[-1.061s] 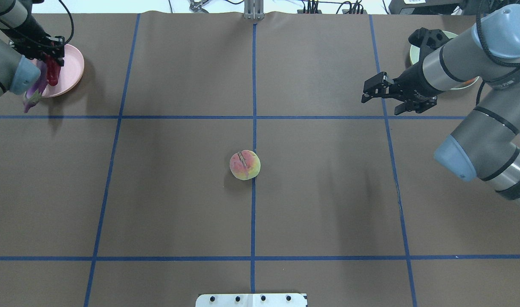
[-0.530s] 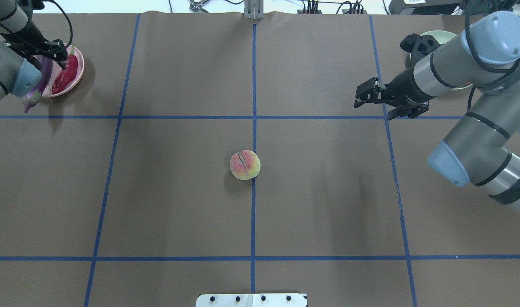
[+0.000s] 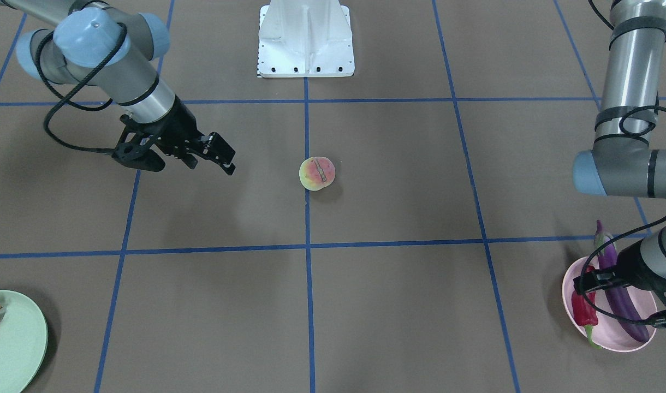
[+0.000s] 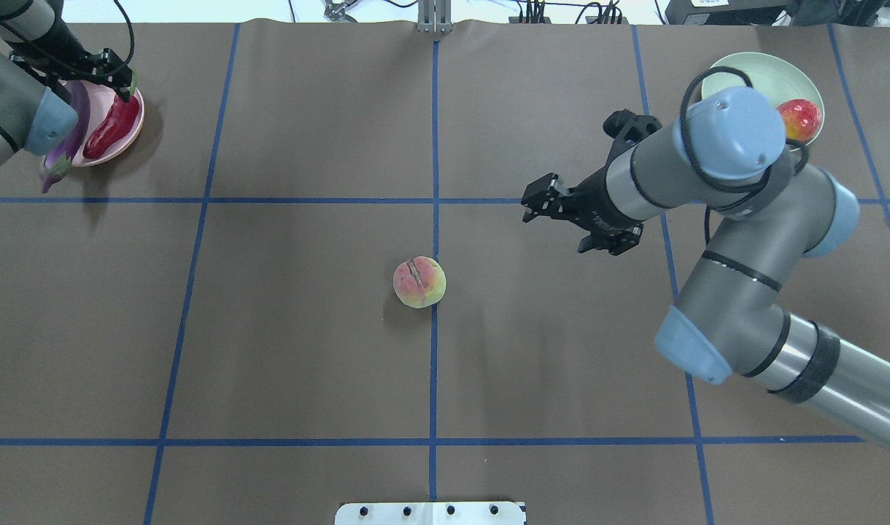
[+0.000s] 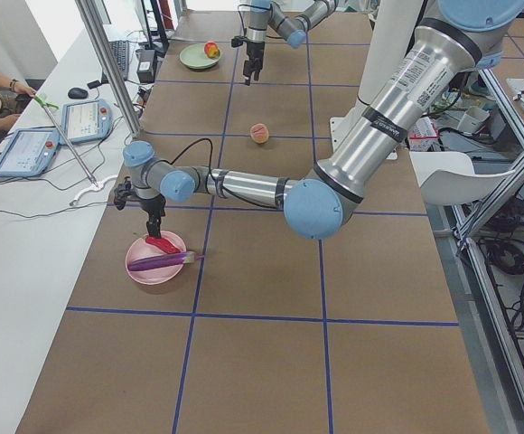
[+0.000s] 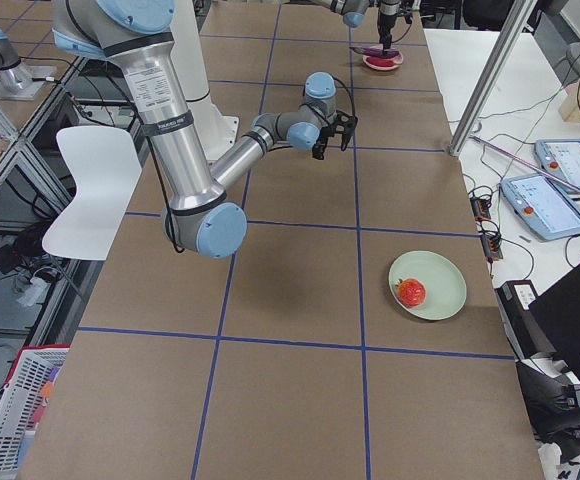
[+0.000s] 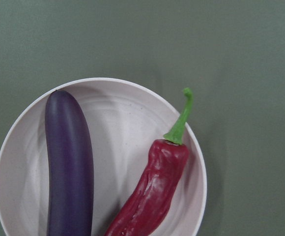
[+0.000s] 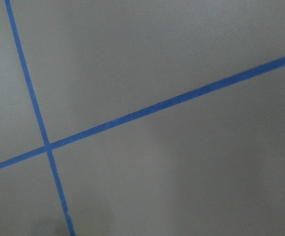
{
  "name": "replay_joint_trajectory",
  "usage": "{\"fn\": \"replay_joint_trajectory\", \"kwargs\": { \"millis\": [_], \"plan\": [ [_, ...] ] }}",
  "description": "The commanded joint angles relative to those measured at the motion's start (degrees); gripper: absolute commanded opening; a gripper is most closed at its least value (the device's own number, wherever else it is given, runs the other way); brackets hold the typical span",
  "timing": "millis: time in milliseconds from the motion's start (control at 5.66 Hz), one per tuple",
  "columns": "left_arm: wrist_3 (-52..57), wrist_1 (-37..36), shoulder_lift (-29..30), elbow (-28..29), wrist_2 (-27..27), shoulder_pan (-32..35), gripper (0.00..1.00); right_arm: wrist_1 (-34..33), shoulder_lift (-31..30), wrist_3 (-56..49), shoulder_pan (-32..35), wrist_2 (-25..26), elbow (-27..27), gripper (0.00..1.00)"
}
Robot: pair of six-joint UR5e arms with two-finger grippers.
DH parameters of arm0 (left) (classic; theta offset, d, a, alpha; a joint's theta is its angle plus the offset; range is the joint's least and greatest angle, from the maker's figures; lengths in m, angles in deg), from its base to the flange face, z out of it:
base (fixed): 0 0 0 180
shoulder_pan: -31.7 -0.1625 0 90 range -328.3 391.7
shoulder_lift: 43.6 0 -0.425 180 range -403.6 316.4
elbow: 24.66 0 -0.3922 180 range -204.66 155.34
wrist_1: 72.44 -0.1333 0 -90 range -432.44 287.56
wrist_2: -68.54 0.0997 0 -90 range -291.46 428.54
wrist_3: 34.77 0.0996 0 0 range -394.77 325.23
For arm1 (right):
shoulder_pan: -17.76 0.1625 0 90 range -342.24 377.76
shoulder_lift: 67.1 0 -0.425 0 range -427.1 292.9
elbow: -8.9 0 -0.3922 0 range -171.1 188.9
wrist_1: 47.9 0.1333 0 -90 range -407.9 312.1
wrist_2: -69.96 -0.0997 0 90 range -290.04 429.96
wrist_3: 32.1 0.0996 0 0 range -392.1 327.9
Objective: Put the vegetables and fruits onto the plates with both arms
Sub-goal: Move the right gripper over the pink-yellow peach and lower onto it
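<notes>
The peach (image 4: 419,282) lies alone at the table's middle, also in the front view (image 3: 317,173). The pink plate (image 4: 136,109) at the far left holds the eggplant (image 4: 69,138) and the chili pepper (image 4: 111,125), side by side in the left wrist view (image 7: 152,191). My left gripper (image 3: 625,303) hovers open over that plate, holding nothing. The mint green plate (image 4: 744,69) at the far right holds the pomegranate (image 4: 799,120). My right gripper (image 4: 554,232) is open and empty, above the table, right of and beyond the peach.
The white robot base (image 3: 305,38) stands at the table's near middle edge. Blue tape lines (image 8: 147,110) cross the brown table. A desk with tablets (image 5: 63,127) runs along the far side. White panels flank the robot's base.
My left gripper let go of the chili pepper, which now lies on the pink plate. My right arm swung left toward the peach, uncovering the green plate and pomegranate.
</notes>
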Motion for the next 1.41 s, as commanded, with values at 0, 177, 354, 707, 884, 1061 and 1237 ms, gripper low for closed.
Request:
{"fn": "replay_joint_trajectory", "kwargs": {
  "millis": [0, 177, 354, 707, 884, 1061, 1237],
  "plan": [
    [-2.9, -0.3, 0.1, -2.2, -0.8, -0.2, 1.0, -12.9, 8.3, 8.0, -5.9, 5.1, -0.6, 1.0],
    [-4.3, -0.6, 0.0, -3.3, -3.0, -0.2, 1.0, -16.5, 10.4, 11.3, -8.1, 6.6, -1.5, 1.0],
    [-7.1, 0.0, 0.0, -4.0, -3.0, -0.2, 1.0, -17.0, 15.4, 16.8, -8.7, 7.0, -6.6, 0.99],
    [-9.5, 0.1, -0.6, -6.1, -3.1, -0.5, 1.0, -16.8, 25.2, 24.9, -8.7, 7.0, -20.2, 0.99],
    [-10.6, 0.1, -0.5, -6.3, -3.0, -1.1, 1.0, -17.0, 25.0, 25.3, -9.2, 7.0, -20.6, 0.99],
    [-10.7, 0.1, -0.5, -6.3, -3.0, -1.2, 1.0, -17.1, 25.1, 25.3, -9.2, 7.0, -21.3, 0.99],
    [-10.8, 0.1, -0.7, -6.9, -3.0, -1.3, 1.0, -17.1, 25.4, 26.0, -9.4, 7.0, -21.9, 0.99]
  ]
}}
